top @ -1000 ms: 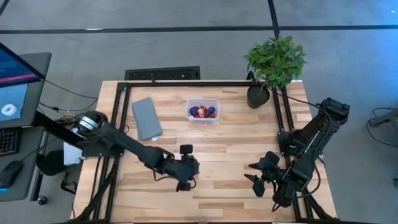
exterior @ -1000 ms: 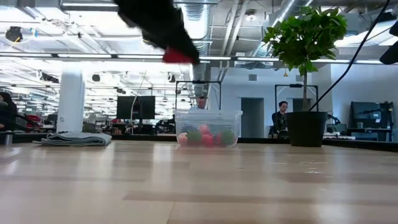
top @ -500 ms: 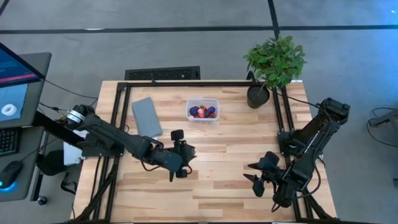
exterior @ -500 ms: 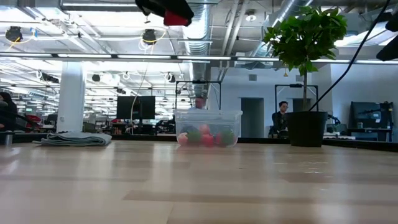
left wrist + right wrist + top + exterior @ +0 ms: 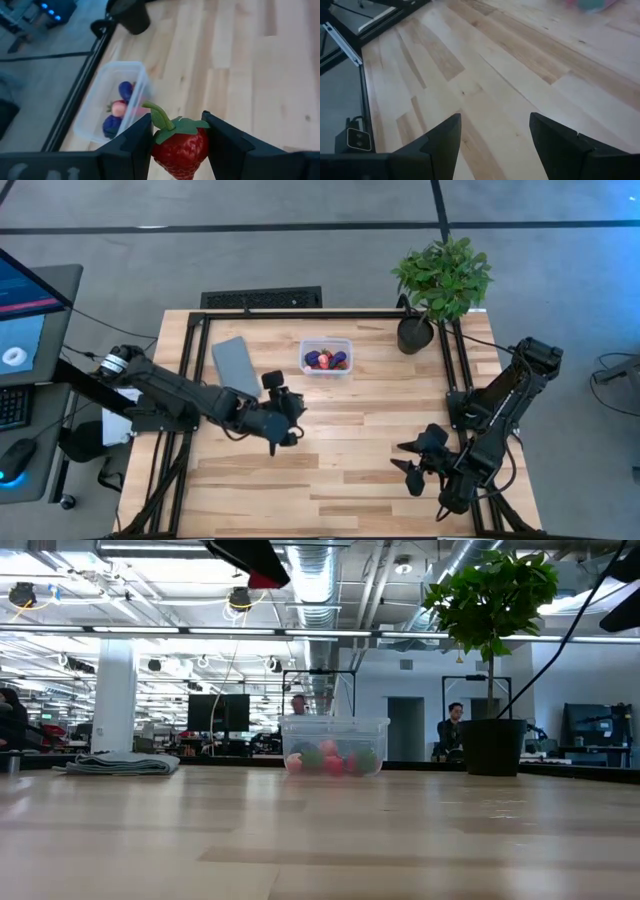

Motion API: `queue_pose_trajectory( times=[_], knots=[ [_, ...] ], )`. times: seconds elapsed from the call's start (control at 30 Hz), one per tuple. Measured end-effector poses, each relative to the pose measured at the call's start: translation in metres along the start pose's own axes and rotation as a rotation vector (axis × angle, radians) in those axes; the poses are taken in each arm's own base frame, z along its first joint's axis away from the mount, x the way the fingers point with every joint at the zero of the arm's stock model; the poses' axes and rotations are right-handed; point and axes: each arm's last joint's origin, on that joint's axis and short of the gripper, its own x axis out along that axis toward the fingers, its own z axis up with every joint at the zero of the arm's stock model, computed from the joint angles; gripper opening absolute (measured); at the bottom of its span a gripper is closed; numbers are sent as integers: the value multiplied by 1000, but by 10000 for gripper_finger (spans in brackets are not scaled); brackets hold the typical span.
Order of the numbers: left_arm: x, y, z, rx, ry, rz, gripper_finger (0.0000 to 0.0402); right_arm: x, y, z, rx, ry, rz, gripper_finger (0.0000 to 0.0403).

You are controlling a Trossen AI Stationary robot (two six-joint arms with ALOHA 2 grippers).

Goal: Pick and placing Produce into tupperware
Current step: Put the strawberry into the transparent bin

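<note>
Red toy strawberry (image 5: 180, 150) with green stalk: pinched between left gripper (image 5: 177, 145) fingers, clear of the table. Small clear rectangular plastic tub (image 5: 326, 357) ahead of that gripper, upright, open, with purple, red and pink toy pieces (image 5: 118, 110) inside.

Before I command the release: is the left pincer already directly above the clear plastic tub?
No: in the high view the left pincer, gripping the red toy strawberry, sits short of the clear plastic tub.
</note>
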Motion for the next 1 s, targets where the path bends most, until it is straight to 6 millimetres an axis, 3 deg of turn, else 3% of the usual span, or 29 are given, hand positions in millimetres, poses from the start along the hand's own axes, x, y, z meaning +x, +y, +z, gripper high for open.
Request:
queue_pose_trajectory(
  times=[0.47, 1.0],
  knots=[
    [30, 37, 3, -59, 23, 99, 148, 0, 2, 0, 15, 0, 11, 260],
    [70, 78, -28, -215, -45, 82, 148, 1, 3, 0, 37, 2, 24, 260]
  ],
)
